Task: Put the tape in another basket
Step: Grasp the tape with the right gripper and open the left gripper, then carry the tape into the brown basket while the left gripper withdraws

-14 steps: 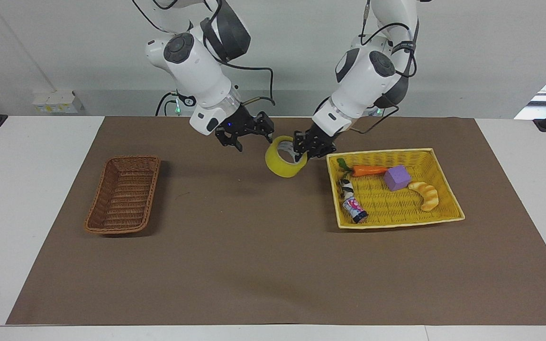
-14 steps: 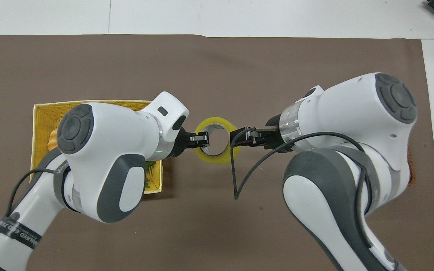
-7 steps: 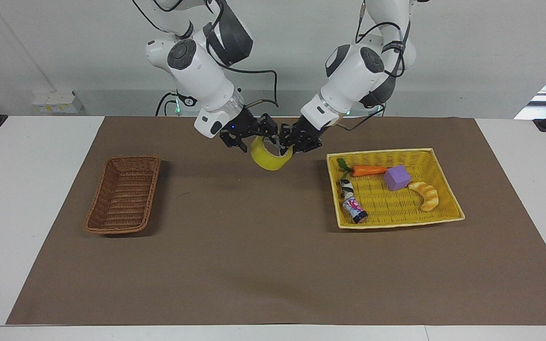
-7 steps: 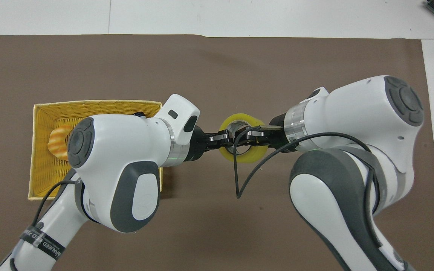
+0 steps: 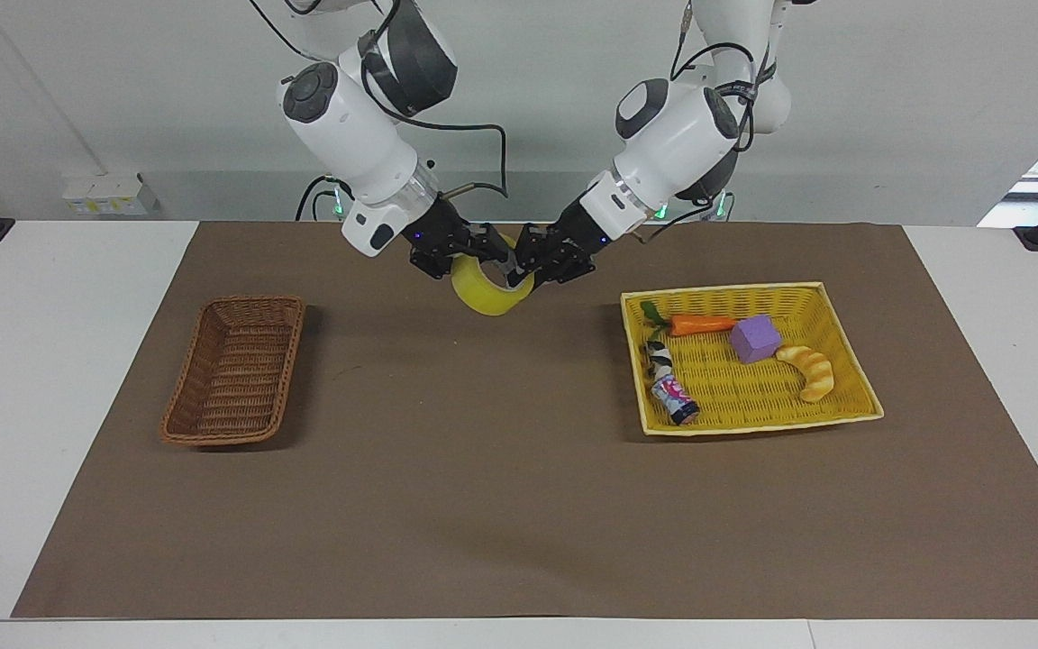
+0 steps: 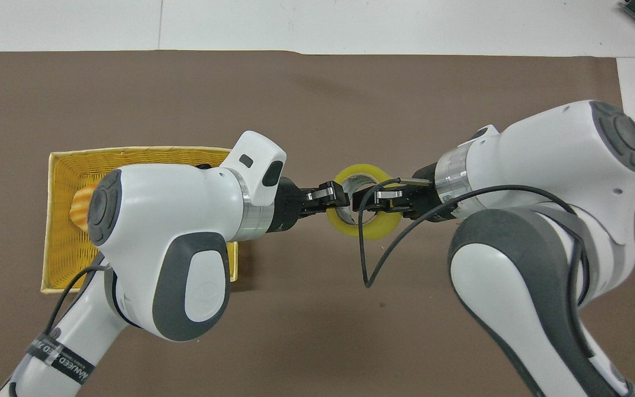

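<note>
The yellow tape point(image 5: 486, 295) hangs in the air over the brown mat, between the two baskets. My right gripper point(image 5: 480, 256) is shut on the rim of the tape point(image 6: 371, 232) toward the right arm's end. My left gripper point(image 5: 529, 262) is at the roll's other rim and touches or nearly touches it. In the overhead view the left gripper point(image 6: 340, 196) and right gripper point(image 6: 362, 199) meet tip to tip over the roll's hole. The brown wicker basket point(image 5: 235, 370) stands empty at the right arm's end of the mat. My right arm hides it in the overhead view.
A yellow woven tray point(image 5: 726, 288) at the left arm's end holds a carrot point(image 5: 699, 324), a purple cube point(image 5: 755, 338), a croissant point(image 5: 807, 371) and a small can point(image 5: 674, 397). The left arm covers part of the tray point(image 6: 130, 150) in the overhead view.
The tape has travelled from beside the yellow tray toward the right arm's end and risen a little. The right gripper closed on its rim. Only the left arm moved with it.
</note>
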`<state>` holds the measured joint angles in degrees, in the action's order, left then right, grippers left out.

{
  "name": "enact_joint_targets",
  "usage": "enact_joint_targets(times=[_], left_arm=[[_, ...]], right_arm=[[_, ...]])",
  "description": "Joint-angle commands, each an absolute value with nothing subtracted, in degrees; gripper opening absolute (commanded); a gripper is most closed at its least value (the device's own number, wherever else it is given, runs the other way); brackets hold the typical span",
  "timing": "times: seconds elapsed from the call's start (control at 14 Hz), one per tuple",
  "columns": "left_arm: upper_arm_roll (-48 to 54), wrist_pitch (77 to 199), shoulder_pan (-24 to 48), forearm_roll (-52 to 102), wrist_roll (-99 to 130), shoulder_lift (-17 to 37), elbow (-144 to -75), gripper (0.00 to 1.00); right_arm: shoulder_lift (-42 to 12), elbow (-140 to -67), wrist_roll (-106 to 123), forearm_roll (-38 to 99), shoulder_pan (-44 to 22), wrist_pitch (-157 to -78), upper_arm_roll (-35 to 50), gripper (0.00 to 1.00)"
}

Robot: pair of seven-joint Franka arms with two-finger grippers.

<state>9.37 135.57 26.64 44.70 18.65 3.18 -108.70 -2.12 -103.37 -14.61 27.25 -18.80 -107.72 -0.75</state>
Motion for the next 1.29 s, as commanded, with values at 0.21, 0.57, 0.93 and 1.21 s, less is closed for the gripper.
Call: enact_joint_targets(times=[0.21,0.57,0.93,1.21], left_arm=[[9.14,140.0,25.4,50.09,29.88,0.88,-108.9,1.0],[7.47,138.08,22.87,36.6,29.88,1.41,-108.98,1.0],[7.38,127.73,14.17,16.15,28.65,1.76,-108.11,1.0],[7.38,120.69,6.26,7.12,17.18,2.37,-105.92,1.0]], right_arm=[[2.72,-103.18,-8.54,28.21,-10.82,-99.86,-0.88,0.0],[6.5,-103.71,3.13,28.48,2.6,-88.53,-0.97,0.0],[7.48,-110.2,5.97,22.76,10.35,-96.13,-1.23,0.0],[0.38,-115.13,18.67,22.85,18.17,-105.45,-1.14,0.0]])
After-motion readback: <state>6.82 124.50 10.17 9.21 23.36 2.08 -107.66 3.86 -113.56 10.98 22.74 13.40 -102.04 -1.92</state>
